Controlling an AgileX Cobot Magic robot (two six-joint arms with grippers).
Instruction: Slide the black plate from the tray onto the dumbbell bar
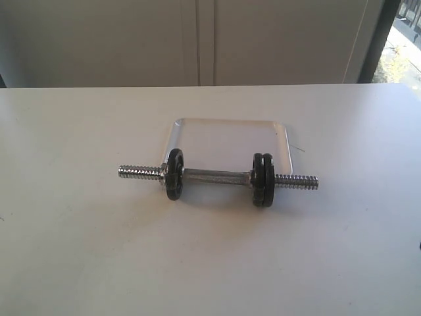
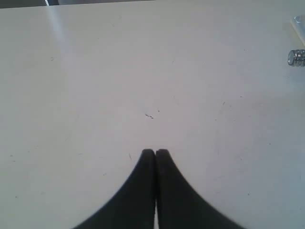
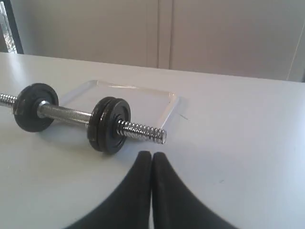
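The dumbbell bar lies across the table in front of the tray, which holds nothing. One black plate sits on the bar's left side. Two more black plates stand together on its right side. In the right wrist view the bar and the paired plates lie just beyond my right gripper, which is shut and empty. My left gripper is shut over bare table, with only the bar's threaded tip at the view's edge. Neither gripper shows in the exterior view.
The white table spreads wide around the dumbbell. A pale wall with panel seams stands behind it. A window strip is at the far right.
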